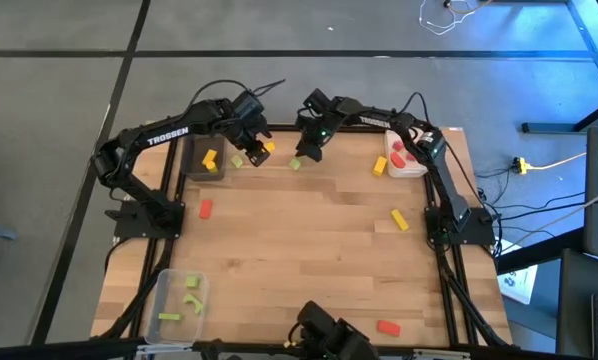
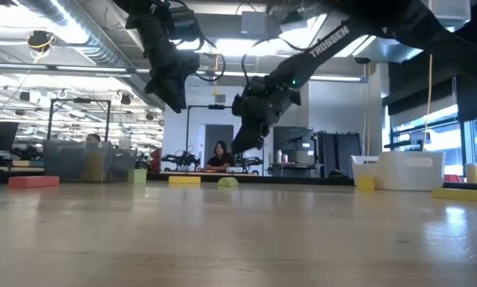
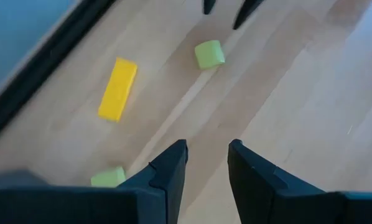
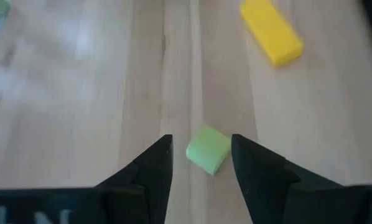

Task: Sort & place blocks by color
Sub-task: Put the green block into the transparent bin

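Observation:
My right gripper [image 4: 201,138] hangs open over the far middle of the table, above a small light green block [image 4: 208,150] that lies flat on the wood. Its fingers stand either side of that block without touching it. In the low view the fingertips [image 2: 240,148] are clear above the block [image 2: 228,182]. My left gripper [image 3: 208,147] is open, with nothing between its fingers, higher up near the far left. A yellow bar [image 3: 117,88] and another green piece [image 3: 108,177] lie on the table below it.
A dark grey tray [image 1: 193,172] at the far left holds two yellow blocks. A white tray [image 1: 411,170] at the far right holds red blocks. A clear tray [image 1: 165,296] at the near left holds green ones. Loose blocks: red [image 1: 206,208], yellow [image 1: 399,219], yellow [image 1: 380,165], red [image 1: 388,326].

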{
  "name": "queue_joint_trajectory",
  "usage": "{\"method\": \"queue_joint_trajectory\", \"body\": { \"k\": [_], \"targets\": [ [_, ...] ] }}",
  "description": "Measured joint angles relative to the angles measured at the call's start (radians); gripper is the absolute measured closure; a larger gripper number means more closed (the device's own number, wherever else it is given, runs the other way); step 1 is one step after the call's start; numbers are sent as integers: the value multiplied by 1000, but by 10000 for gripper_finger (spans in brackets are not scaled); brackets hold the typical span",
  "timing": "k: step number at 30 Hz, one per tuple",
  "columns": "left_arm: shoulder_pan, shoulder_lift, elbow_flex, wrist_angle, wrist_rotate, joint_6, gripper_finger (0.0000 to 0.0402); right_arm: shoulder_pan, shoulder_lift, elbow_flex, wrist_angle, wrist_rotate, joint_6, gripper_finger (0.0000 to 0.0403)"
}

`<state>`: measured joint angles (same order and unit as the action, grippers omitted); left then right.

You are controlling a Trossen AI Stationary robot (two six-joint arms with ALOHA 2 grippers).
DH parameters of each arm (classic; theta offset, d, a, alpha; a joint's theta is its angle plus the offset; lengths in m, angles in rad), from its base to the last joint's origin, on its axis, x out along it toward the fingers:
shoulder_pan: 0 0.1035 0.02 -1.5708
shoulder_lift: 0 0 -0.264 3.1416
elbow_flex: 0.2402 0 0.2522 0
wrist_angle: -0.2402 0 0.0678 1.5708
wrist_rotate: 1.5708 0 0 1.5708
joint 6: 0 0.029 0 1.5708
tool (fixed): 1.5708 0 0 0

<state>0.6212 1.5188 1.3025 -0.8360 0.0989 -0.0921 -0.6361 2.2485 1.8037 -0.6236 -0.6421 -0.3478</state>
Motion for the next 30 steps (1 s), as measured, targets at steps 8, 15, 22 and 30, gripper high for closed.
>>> {"method": "queue_joint_trajectory", "body": {
  "k": [8, 15, 22, 30],
  "targets": [
    [0, 19, -22, 105, 89, 312, 292, -26, -4, 260, -357, 32, -109, 240],
    [-22, 128, -92, 286, 182, 498, 292, -69, -5, 537, -627, 73, -110, 240],
    [-57, 277, -97, 475, 184, 574, 292, -104, -111, 512, -650, 124, -106, 240],
    [-57, 420, -32, 557, 152, 529, 292, -120, -151, 512, -663, 145, -101, 240]
  ]
}}
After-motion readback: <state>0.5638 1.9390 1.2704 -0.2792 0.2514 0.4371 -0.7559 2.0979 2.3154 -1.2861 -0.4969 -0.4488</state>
